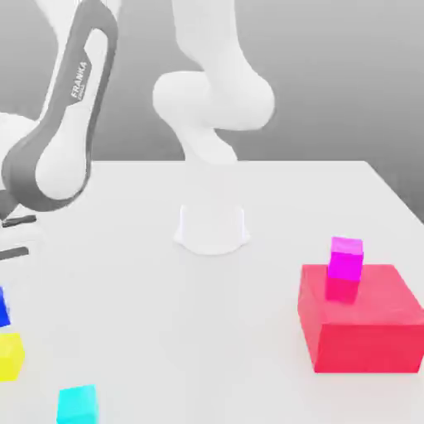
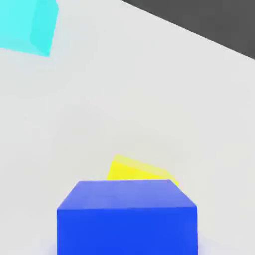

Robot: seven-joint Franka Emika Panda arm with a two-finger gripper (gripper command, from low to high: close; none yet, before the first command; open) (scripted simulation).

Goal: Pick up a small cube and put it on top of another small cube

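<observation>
The small blue cube [image 2: 127, 219] looms large and close in the hand view, raised off the white table, with my gripper shut on it. Just past it and lower lies the small yellow cube [image 2: 137, 172], partly covered by the blue one. In the exterior view a sliver of the blue cube [image 1: 2, 306] shows at the left edge, directly above the yellow cube [image 1: 10, 356] on the table. My arm [image 1: 58, 149] bends down toward that left edge.
A cyan cube [image 1: 77, 406] sits near the front left, close to the yellow one, and appears as the cyan cube [image 2: 27, 25] in the hand view. At the exterior view's right, a magenta cube [image 1: 344, 267] rests on a small red cube on a big red block [image 1: 360, 323]. The arm's white base [image 1: 212, 228] stands mid-table.
</observation>
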